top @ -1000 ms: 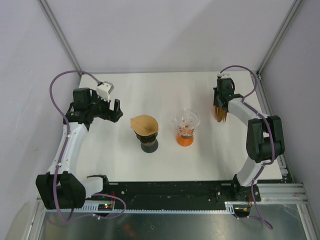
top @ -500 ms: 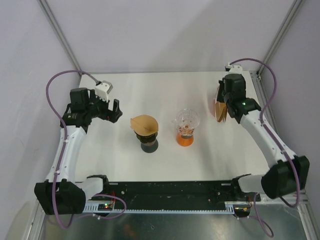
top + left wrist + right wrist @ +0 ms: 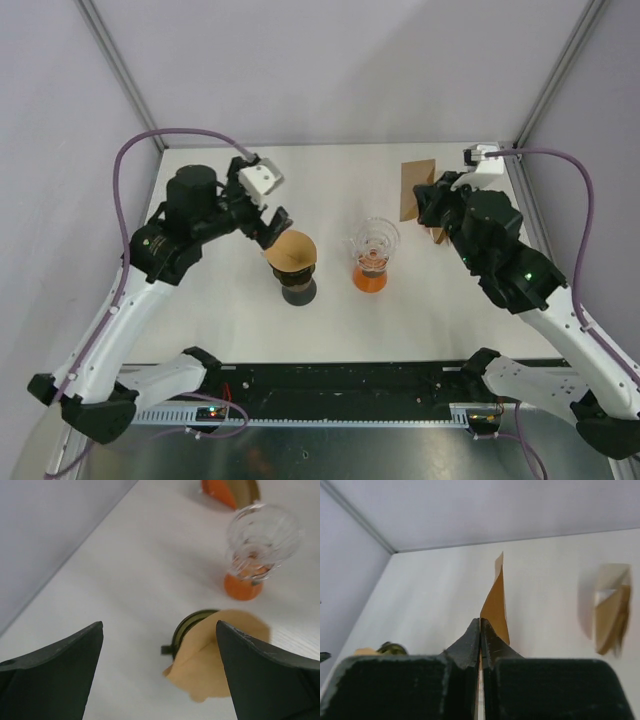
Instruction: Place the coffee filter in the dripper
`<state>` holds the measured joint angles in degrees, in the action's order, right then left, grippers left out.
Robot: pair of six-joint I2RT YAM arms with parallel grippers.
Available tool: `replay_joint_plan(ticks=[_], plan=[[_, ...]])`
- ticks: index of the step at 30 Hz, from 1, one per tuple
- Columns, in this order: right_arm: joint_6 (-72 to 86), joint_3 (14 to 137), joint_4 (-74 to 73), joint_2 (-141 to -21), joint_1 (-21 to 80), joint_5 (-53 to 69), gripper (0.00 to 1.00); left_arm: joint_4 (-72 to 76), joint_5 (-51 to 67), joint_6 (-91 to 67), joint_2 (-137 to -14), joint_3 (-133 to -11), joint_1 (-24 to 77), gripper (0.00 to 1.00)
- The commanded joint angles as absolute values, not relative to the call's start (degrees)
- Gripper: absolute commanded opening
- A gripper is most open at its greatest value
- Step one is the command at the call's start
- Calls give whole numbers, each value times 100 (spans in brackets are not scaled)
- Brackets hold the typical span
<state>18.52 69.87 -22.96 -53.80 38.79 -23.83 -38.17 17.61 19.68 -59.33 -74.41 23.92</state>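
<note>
My right gripper (image 3: 480, 628) pinched fully closed on 1 brown coffee filter (image 3: 495, 600), filter upright, beyond and right of the glass dripper (image 3: 373, 240), my left gripper (image 3: 158, 630) wide apart, empty, over the dark dripper (image 3: 297, 290)

1. White table (image 3: 330, 320), pretty plain, with pale grey walls (image 3: 330, 70) boxing it in.
2. Metal frame posts (image 3: 120, 70) slant up at the back corners.
3. Black rail (image 3: 340, 378) runs along the near edge.
4. Orange holder (image 3: 219, 493) sits far right on the table, with spare brown papers (image 3: 610, 612) standing in it, blurry.
</note>
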Motion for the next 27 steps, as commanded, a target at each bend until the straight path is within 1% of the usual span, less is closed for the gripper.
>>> replay_joint_plan(ticks=[1,6,11,17,20,21,23,27], plan=[[2501,7027,-1877,-5471,4534,-2741,0,-3817,499,2122,-6221,-8320,3782,98],[2731,6974,-1350,-5525,5360,-3193,0,-3750,-617,2310,-6875,-9036,5045,98],[2893,6821,-898,-5541,5819,-3654,0,-3413,-1427,2563,-7254,-9256,5968,99],[3327,6426,-320,-5396,5969,-3878,0,-2803,-1840,2747,-7263,-8970,6392,100],[3591,6187,29,-5228,5976,-3945,0,-2217,-2317,3021,-7129,-8651,6598,99],[3681,6121,142,-5163,5967,-3968,0,-2031,-2464,3110,-7094,-8588,6661,98],[3818,6006,321,-5068,5968,-3993,0,-1824,-2609,3311,-7067,-8499,6783,93],[3969,5926,500,-4997,5938,-3935,0,-1684,-2394,3542,-7029,-8244,6882,90]])
